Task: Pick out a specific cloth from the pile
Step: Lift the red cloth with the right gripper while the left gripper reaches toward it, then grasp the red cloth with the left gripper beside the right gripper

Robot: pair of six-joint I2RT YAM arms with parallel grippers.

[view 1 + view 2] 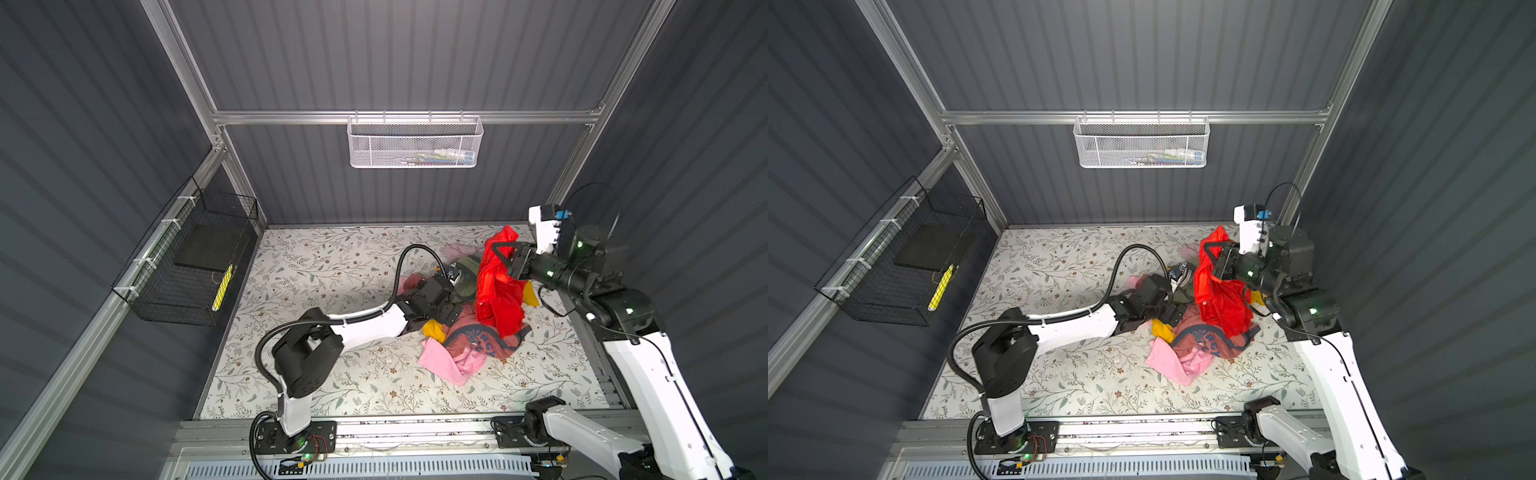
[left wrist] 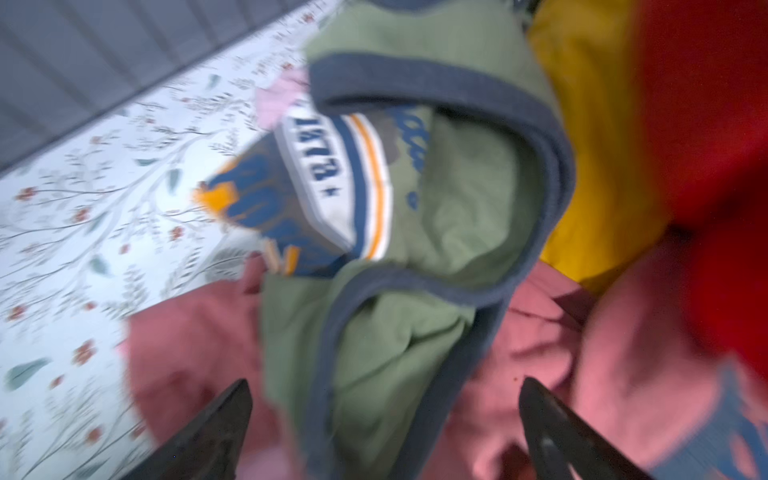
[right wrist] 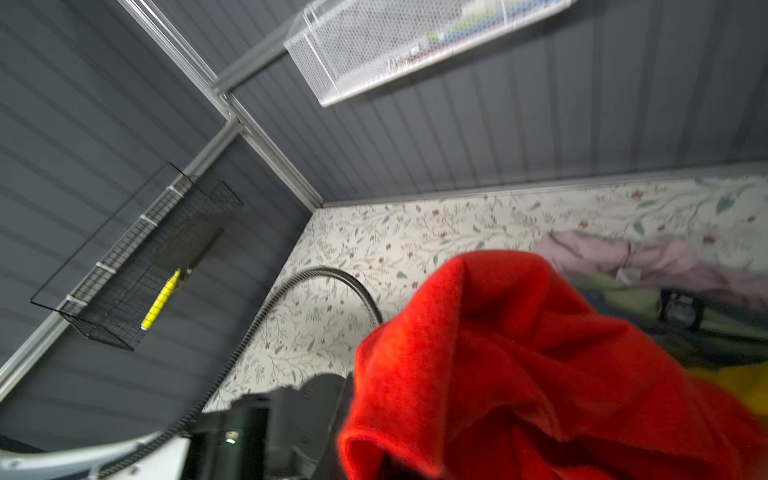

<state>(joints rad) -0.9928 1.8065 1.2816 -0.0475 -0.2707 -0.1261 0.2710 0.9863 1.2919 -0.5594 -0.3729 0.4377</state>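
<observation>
**Got the cloth (image 1: 496, 291) dangling**

Hung limp above the pile (image 1: 469, 345), bunched in clenched right jaws. Looked thin, light, slippery; best grabbed by a gathered fold near the top. Spotted left jaws released, low beside the pile.

left end effector (image 2: 386, 386) low with jaws spread wide (arm stretched forward), right end effector (image 1: 505, 259) raised, clamped tight.
</observation>
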